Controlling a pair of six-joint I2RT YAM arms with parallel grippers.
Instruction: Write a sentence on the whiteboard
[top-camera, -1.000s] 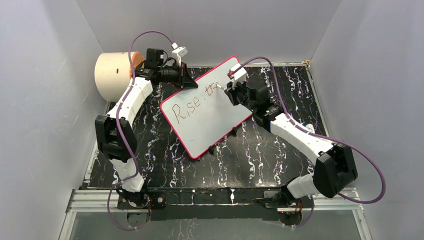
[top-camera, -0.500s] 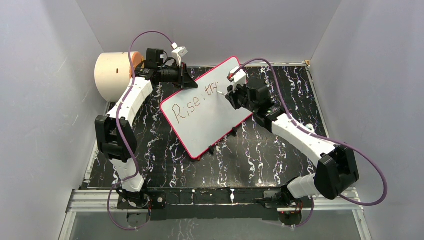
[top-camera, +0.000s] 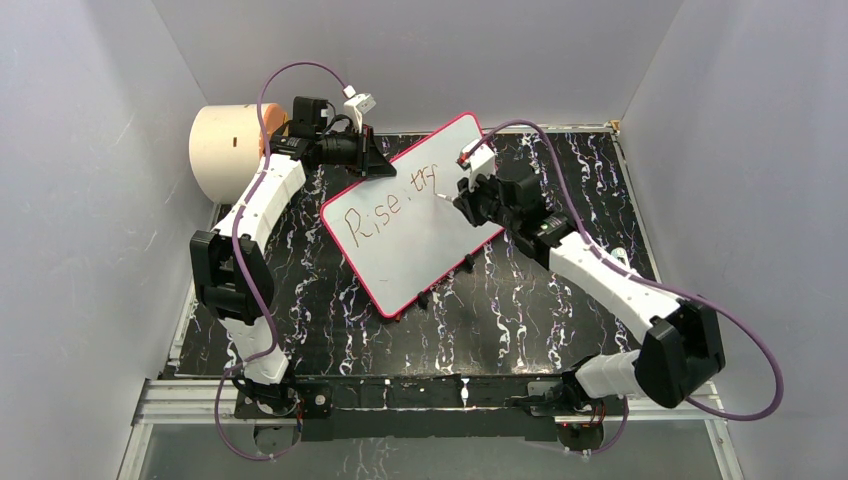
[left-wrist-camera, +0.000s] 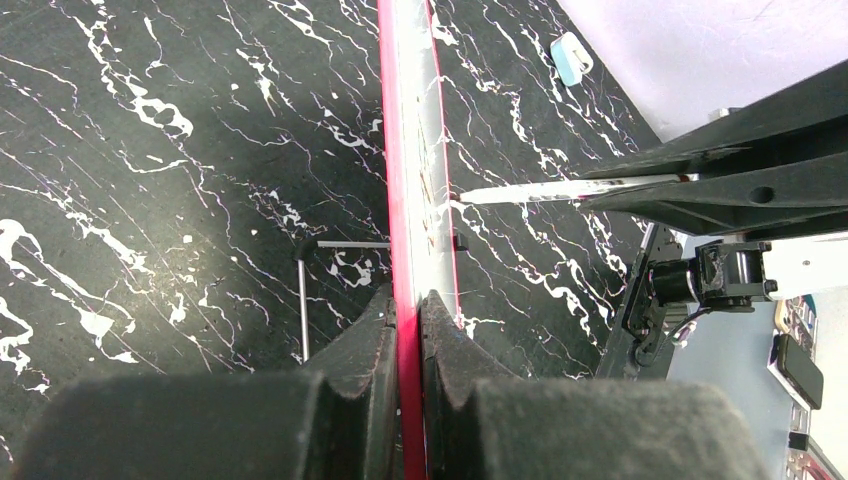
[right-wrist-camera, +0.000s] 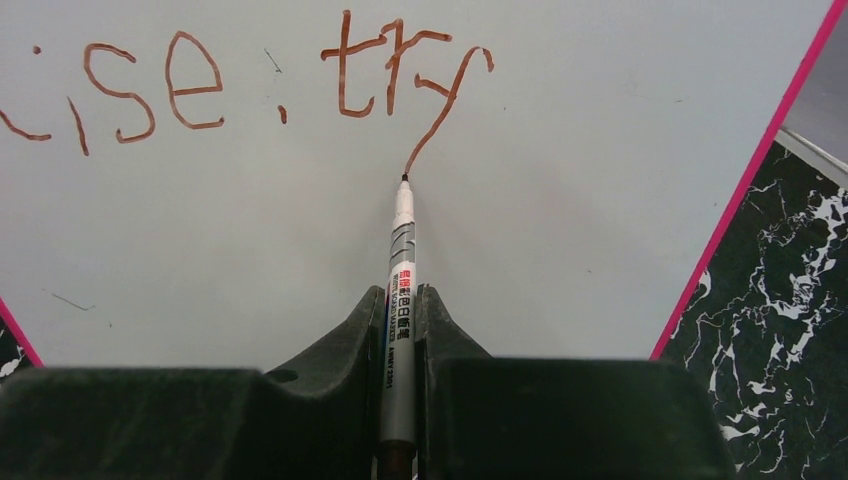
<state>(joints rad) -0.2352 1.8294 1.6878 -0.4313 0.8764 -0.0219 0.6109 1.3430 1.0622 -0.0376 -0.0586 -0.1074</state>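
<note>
Now the right arm's elbow sits lower and further toward the near right corner of the table (top-camera: 520, 320) than a second ago, and its forearm reaches out longer. The right gripper (right-wrist-camera: 400, 293) has slid a little down the whiteboard (top-camera: 420, 240), toward the near side. In that time the last letter has gained its long tail. The left arm and the board have not shifted.

The right fingers are closed on a slim marker (right-wrist-camera: 399, 320), which sticks straight out between them. Its tip touches the white surface at the foot of that tail. The left gripper (left-wrist-camera: 408, 300) pinches the board's pink-red rim from both sides at the far left edge, seen edge-on by its wrist camera.

The board is propped up, turned diagonally, above the black marbled table, nearer the far side, with small black feet showing along its near right edge. Bare white surface spreads below and to the right of the marker tip, up to the pink rim; beyond the rim the table shows. Open tabletop lies between the board and the arm bases. Grey walls close in on the left, right and far sides.

The sentence (right-wrist-camera: 195, 92) reads "Rise, try" in thin reddish-brown strokes along the board's upper part, though the right wrist view cuts off its first letter. The marker's barrel carries a red band and small printed characters, too fine to read.

Furthest off, a cream cylinder (top-camera: 225, 150) stands in the far left corner, just beside the left arm.
</note>
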